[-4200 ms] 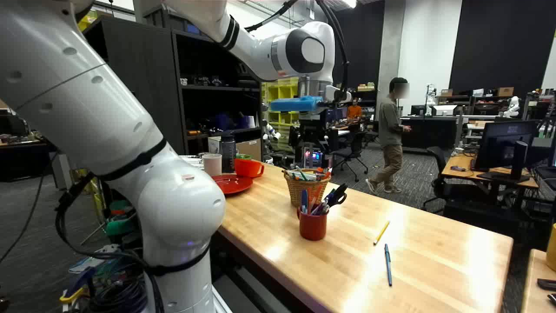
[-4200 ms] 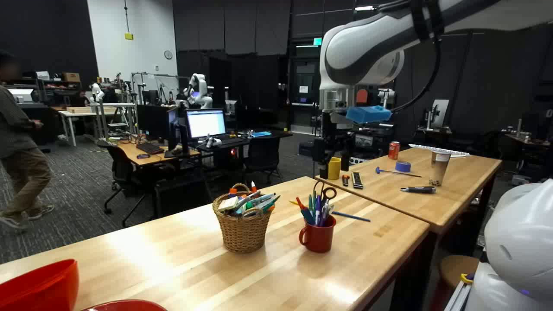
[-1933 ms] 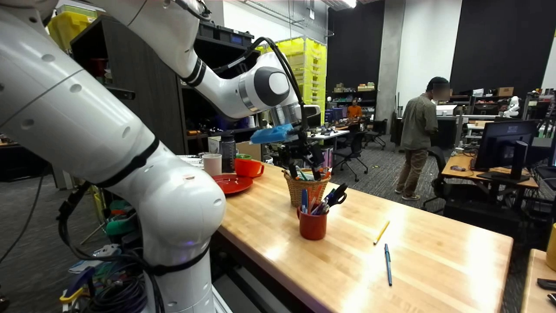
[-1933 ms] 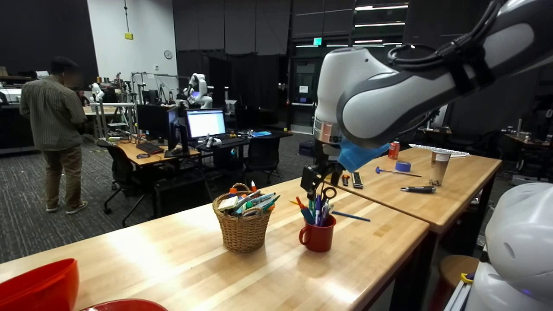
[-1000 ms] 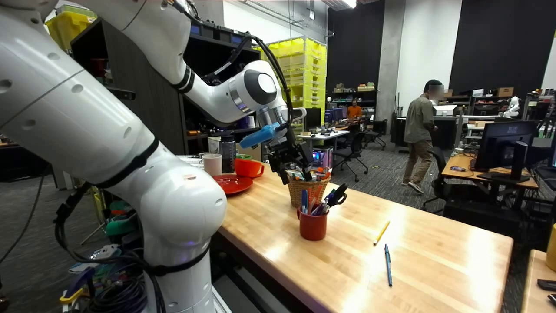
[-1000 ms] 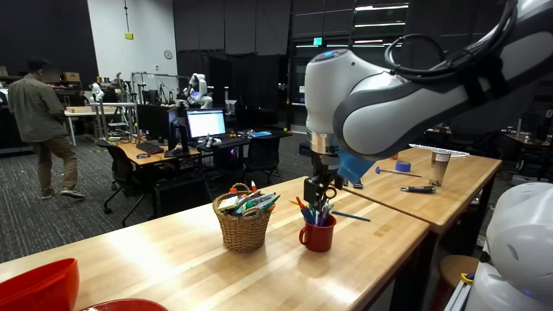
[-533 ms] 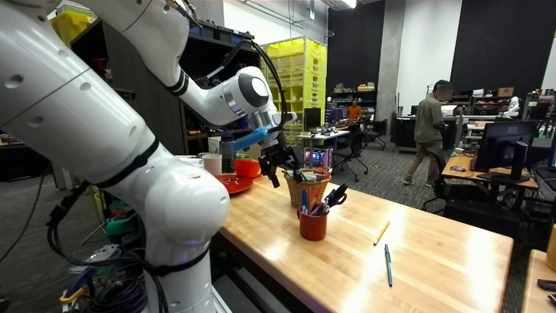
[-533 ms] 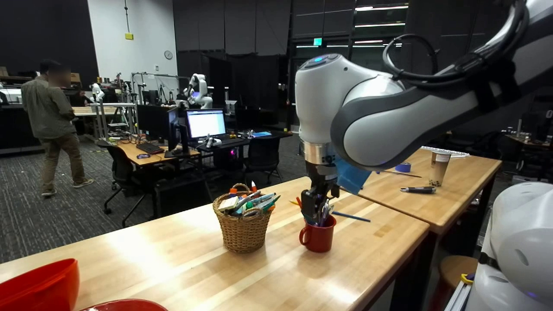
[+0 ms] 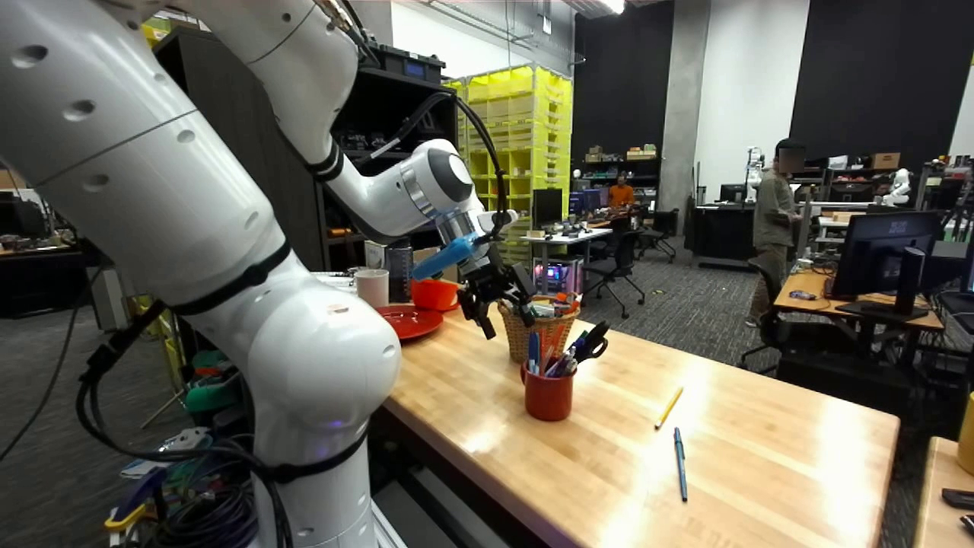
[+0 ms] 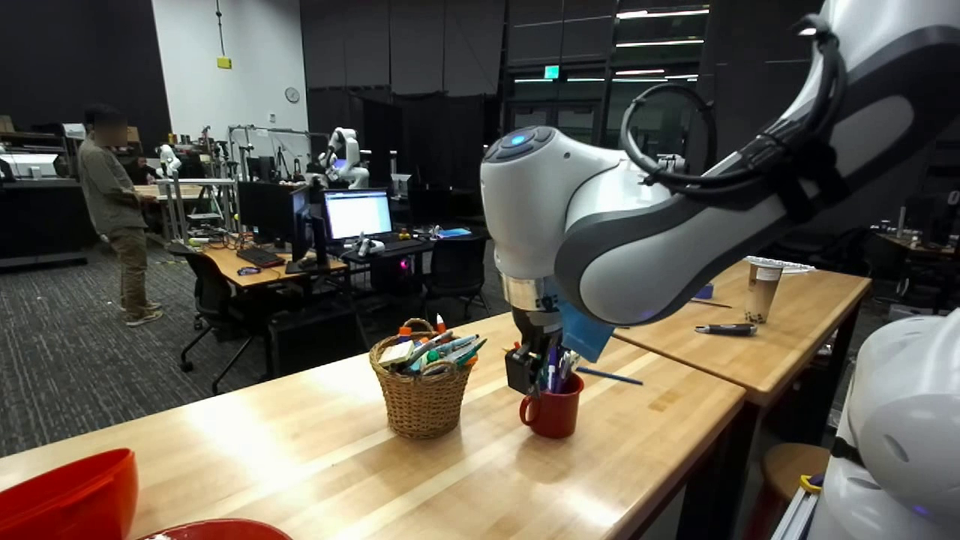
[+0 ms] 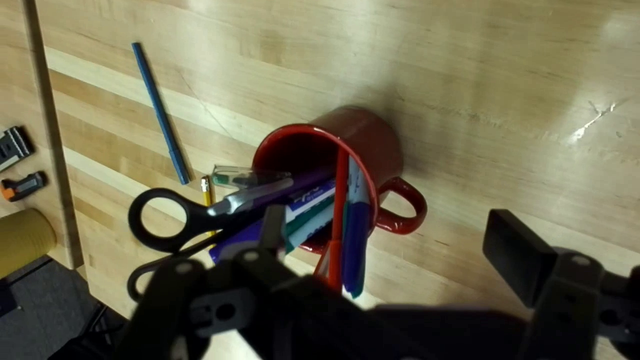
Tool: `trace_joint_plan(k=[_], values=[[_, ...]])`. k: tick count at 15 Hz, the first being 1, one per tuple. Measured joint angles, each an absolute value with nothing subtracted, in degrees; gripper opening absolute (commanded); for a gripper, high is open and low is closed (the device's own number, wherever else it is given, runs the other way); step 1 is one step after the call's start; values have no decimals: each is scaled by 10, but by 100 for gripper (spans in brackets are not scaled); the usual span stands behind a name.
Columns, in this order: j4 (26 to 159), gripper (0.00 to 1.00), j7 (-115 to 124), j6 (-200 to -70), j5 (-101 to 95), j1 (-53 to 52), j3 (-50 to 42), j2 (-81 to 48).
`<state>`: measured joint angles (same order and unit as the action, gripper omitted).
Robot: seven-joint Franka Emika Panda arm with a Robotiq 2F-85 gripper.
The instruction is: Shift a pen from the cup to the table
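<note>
1. Hanging up and to the left of the red mug in an exterior view, the gripper angles down, its tips spread, partly hiding the wicker basket behind the mug.
2. And look at the mug: pens stand bunched inside it, black scissors jutting from its right side. Right of the mug, a yellow pencil and a blue pen lie on the table.
3. Over now, in an exterior view, to the mug's handle, turned left. The basket stands left of the mug, the gripper hides part of the mug's rim, and from here its spread cannot be read. Well right of the mug, on a second table, stands a drink cup.
4. Into the wrist view: the jaws stand wide apart, one finger across the pens leaning from the mug, the other out past the handle. An orange-red pen and a purple-capped marker show between them from this angle; whether a finger touches any pen, I cannot tell. Upper left of the mug, well apart, lies the blue pen.
</note>
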<state>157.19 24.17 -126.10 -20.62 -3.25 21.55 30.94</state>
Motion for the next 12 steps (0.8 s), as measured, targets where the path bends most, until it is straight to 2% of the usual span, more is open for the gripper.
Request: trace_joint_plan(k=[7, 8, 9, 11, 12], values=[[1541, 100, 285, -1268, -263, -11, 215, 250], [1538, 75, 288, -1268, -265, -11, 215, 244], [1535, 74, 290, -1268, -266, -11, 215, 238], [1532, 61, 295, -1268, -267, -11, 215, 228], [1531, 62, 297, -1268, -268, -11, 215, 225]])
